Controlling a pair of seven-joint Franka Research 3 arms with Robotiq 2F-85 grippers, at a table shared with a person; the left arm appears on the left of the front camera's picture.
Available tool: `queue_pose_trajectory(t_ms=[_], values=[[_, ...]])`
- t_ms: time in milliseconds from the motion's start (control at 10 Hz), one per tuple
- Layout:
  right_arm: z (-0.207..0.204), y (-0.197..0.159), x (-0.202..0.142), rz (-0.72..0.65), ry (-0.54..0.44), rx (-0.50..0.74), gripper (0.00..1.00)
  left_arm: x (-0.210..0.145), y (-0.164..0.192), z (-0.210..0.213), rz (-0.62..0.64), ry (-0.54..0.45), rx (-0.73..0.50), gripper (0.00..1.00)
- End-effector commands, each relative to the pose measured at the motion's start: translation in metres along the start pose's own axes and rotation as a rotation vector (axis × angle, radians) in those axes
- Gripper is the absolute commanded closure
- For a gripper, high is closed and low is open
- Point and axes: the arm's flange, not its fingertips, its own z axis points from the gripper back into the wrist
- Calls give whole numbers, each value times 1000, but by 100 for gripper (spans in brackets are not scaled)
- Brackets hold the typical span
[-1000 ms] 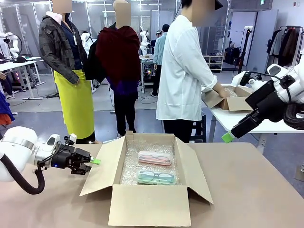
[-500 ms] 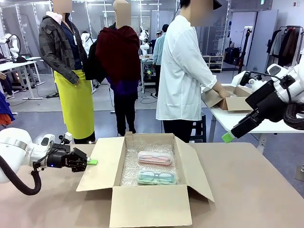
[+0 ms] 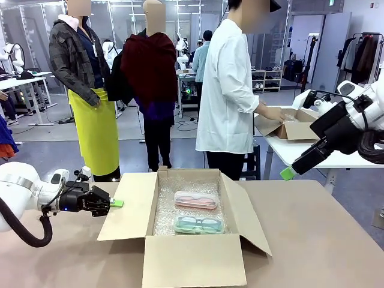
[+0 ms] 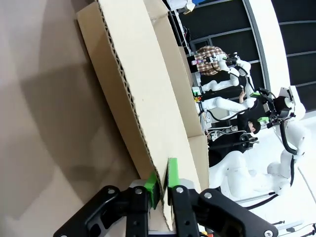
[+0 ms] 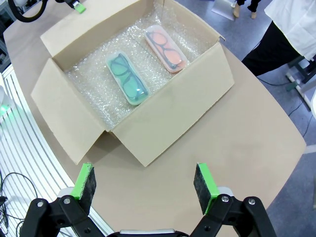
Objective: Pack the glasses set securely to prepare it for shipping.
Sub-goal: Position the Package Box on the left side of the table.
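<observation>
Flap-closing step in hand. My left gripper [image 3: 116, 204] has its jaws clamped on the outer edge of the box's left flap [image 3: 129, 207], pads either side of the cardboard. My right gripper [image 3: 288, 173] hangs high over the bench [image 3: 324, 240], jaws wide, holding nothing. Pink case [image 3: 195, 200] and green case [image 3: 198, 224] lie side by side on bubble wrap [image 3: 180, 180] inside the box [image 3: 195, 261], pink farther from me. Next, I judge: swing the flap up and over without dragging the box.
</observation>
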Motion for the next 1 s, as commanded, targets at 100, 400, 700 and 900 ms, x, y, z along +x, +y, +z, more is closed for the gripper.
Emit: queue_pose_trajectory(t_ms=[100,400,700,900], values=[[1,1,0,8,-1,-6,0,0,0,0,-1,2,1,100],[1,1,0,8,-1,-6,0,0,0,0,0,0,0,94],[1,1,0,8,-1,-6,0,-9,-1,72,38,17,30,95],[1,1,0,8,-1,-6,0,-25,3,127,38,35,16,95]])
